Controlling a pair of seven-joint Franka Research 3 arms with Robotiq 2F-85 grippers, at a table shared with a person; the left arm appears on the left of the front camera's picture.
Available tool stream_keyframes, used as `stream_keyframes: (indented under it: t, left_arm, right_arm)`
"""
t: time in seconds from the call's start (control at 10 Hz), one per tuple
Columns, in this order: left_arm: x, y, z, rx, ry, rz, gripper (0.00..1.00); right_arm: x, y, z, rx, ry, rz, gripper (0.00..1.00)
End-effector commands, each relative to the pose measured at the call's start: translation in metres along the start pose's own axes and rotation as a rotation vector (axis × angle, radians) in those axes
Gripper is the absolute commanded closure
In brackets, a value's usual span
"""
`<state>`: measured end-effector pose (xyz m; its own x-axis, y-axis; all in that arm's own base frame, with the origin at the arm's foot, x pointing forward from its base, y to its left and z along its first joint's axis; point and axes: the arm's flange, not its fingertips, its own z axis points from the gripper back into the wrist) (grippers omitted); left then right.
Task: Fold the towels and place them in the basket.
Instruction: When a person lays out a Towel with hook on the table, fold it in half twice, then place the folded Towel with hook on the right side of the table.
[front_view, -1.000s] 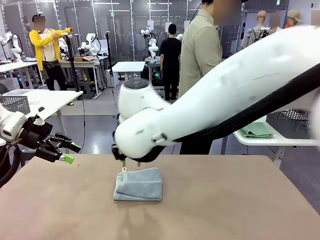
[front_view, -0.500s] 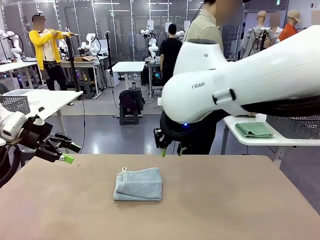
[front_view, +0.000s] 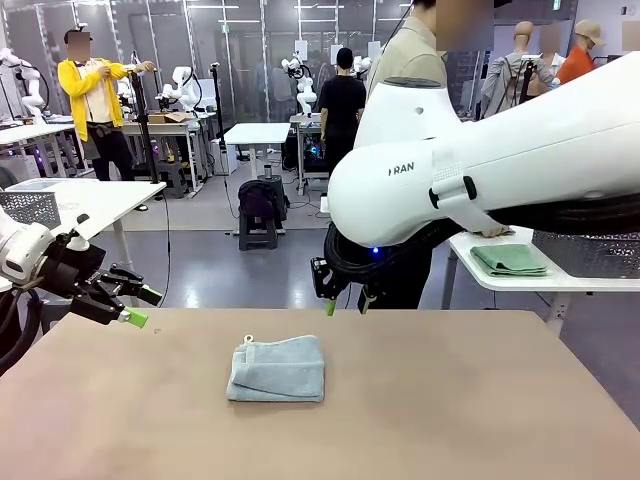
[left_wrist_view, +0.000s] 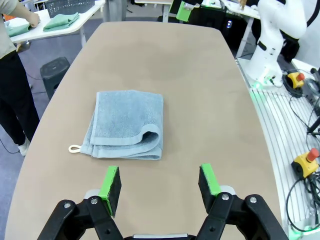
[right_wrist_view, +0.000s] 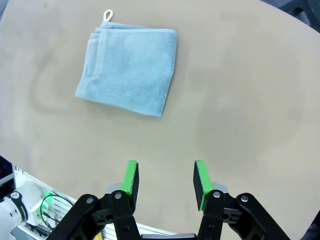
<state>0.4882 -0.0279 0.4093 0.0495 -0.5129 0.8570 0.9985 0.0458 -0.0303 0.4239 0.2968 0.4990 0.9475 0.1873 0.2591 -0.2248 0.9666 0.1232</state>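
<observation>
Brown table (front_view: 480, 400) carries a folded grey-blue towel (front_view: 277, 368), likely soft, light and limp, best pinched at its thick fold; the left gripper (left_wrist_view: 160, 182) and right gripper (right_wrist_view: 165, 179) hold their jaws apart, empty.

A folded grey-blue towel (front_view: 277, 368) lies on the tan table (front_view: 470, 400). The left gripper (front_view: 143, 306) hovers well left of the towel, jaws apart and empty; the right gripper (front_view: 344, 301) hangs beyond its far right corner. Farther right of the towel, a green towel (front_view: 512, 260) and a mesh basket (front_view: 585, 246) sit on a side table (front_view: 500, 280).
</observation>
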Motion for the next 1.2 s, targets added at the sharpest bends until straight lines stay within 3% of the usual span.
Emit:
stream_keyframes:
  t: [0.0,0.9,1.1]
  left_arm:
    - [0.003,-0.003,0.001,0.005,-0.006,0.007,0.21]
    - [0.003,-0.003,0.001,0.005,-0.006,0.007,0.21]
    - [0.003,-0.003,0.001,0.005,-0.006,0.007,0.21]
  right_arm:
    - [0.003,-0.001,0.001,-0.002,-0.004,0.006,0.44]
    - [0.001,-0.001,0.0,-0.002,-0.001,-0.002,0.44]
    - [0.003,0.001,-0.037,0.031,0.043,-0.095,0.44]
